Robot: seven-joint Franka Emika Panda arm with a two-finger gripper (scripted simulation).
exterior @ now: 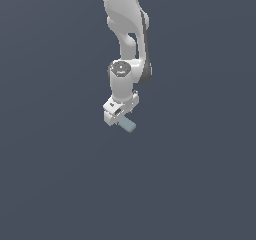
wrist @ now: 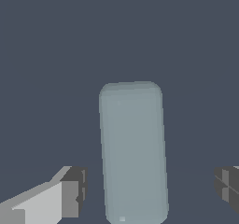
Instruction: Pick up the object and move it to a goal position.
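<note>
Flat slate-grey bench (exterior: 50, 184) fills both views, matte and unmarked, with no edge, corner or goal marker showing, so nothing can be placed by its sides.

Over it hangs the white arm (exterior: 125, 24), smooth rounded shells with dark joints, ending in the blocky end effector (exterior: 119, 115). In the exterior view the block (exterior: 128, 125) pokes out just beneath that end effector. It is a small pale blue-grey oblong with softly rounded corners, plain and matte, probably light and rigid.

The wrist view shows the block (wrist: 133, 153) lying lengthwise between the fingers (wrist: 72, 192), one dark pad on either side, each with clear bench showing between pad and block. So the end effector stands wide open and has hold of nothing. Whether the block rests on the bench I cannot tell for sure, though it looks so.

To grasp well, I judge the fingers should sit level with the block's mid-height, centred across its narrow width, then close squarely on the long flat sides before lifting straight up.
</note>
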